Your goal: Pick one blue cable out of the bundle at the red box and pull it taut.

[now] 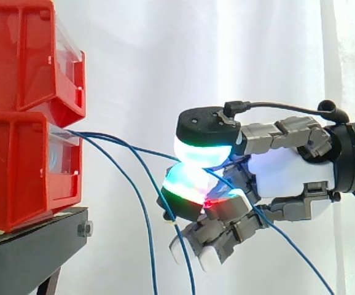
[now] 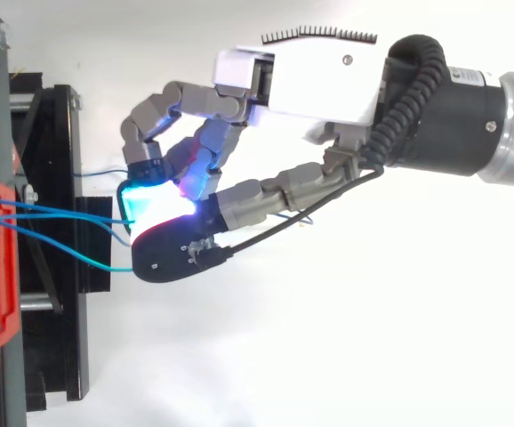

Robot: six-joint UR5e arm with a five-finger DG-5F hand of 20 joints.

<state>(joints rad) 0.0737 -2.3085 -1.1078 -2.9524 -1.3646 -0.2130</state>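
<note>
Hand (image 1: 288, 172) position: right of 2 stacked red bins (image 1: 24, 55), level with the lower red bin (image 1: 24, 172) and apart from it. The fingers (image 1: 205, 132) were curled, their glowing pads pinching 1 blue cable (image 1: 142, 150). This cable left the front of the lower red bin and ran on a shallow downward slope to the pads. Its free end trailed down and to the right below the palm. The other blue cables (image 1: 148, 239) left the same bin front and hung down in loose curves between bin and hand. The bins stood on a black stand (image 1: 36, 239) before a white curtain (image 1: 165, 61).
</note>
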